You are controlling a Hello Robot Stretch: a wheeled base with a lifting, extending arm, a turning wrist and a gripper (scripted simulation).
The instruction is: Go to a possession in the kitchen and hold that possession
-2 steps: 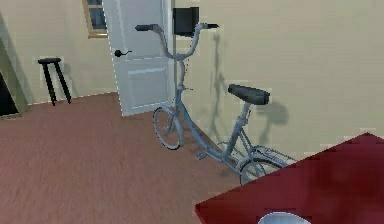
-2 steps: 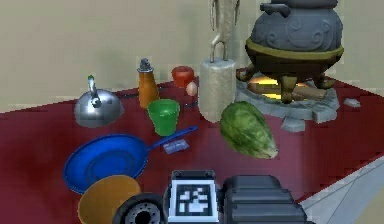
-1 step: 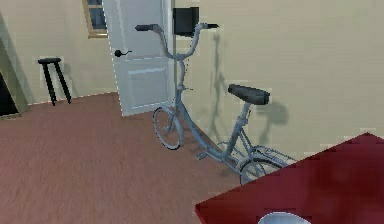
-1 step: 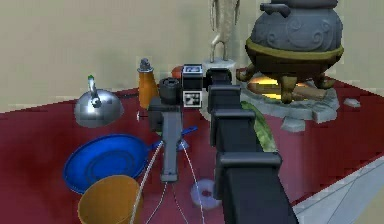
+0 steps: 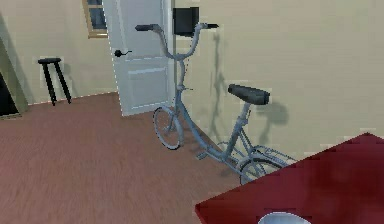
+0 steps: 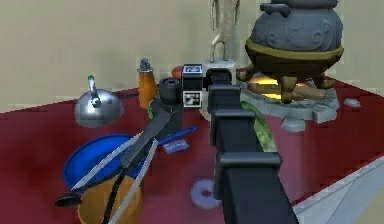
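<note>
You have open floor point(image 5: 70, 150) at nine o'clock, a bike point(image 5: 205, 110) at twelve and the table point(image 5: 330, 185) edge at five, while the gripper point(image 6: 95, 190) (can't tell if it holds anything) sits by a dish point(image 6: 85, 160), with a small blue thing point(image 6: 175, 146) at the dish's two o'clock.

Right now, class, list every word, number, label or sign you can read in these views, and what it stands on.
None can be read.
The white squares on the arm bear black marks, not letters.
Any print on the small blue item on the red table is too small to read.
</note>
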